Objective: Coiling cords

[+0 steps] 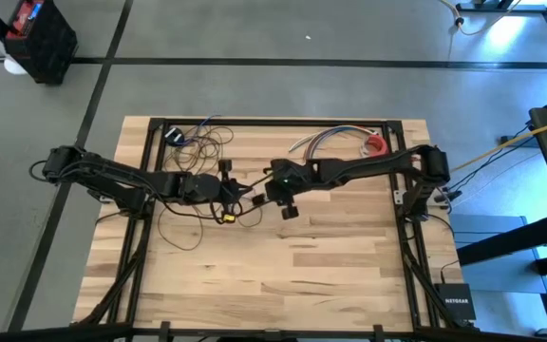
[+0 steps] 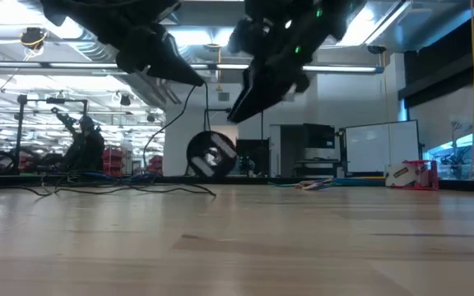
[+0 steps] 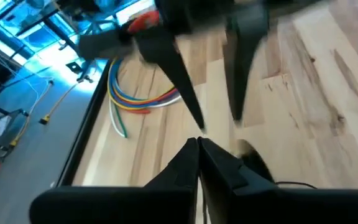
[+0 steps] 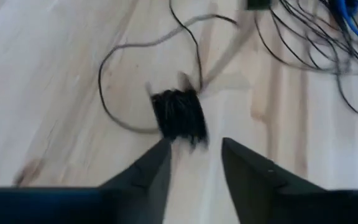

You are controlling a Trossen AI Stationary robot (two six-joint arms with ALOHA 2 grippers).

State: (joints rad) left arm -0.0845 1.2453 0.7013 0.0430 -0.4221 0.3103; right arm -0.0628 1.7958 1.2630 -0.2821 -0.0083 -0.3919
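The cords are a thin dark wire. Part of it is wound into a small black coil (image 2: 212,154) (image 4: 179,116), and loose loops (image 1: 202,142) (image 2: 122,189) lie on the table's far left. My left gripper (image 1: 244,197) (image 3: 199,145) is shut above the coil, with the wire running from its tip. My right gripper (image 1: 272,193) (image 4: 194,155) stands open right beside it. Its fingers are just short of the coil, with nothing between them. My left gripper pinches the thin wire between its shut fingertips. The wire (image 2: 206,103) leaves the tip and drops straight to the coil. The fingers come from the table's left, slanting slightly down. The coil hangs below them; whether its bottom touches the table I cannot tell.
A short bundle of multicoloured wires (image 1: 326,141) (image 3: 135,102) and a red tape roll (image 1: 376,144) lie at the far right. A thick yellow cable (image 1: 492,157) runs off the right edge. The black frame (image 1: 283,123) borders the table. Bare wood (image 1: 283,266) spreads toward the near edge.
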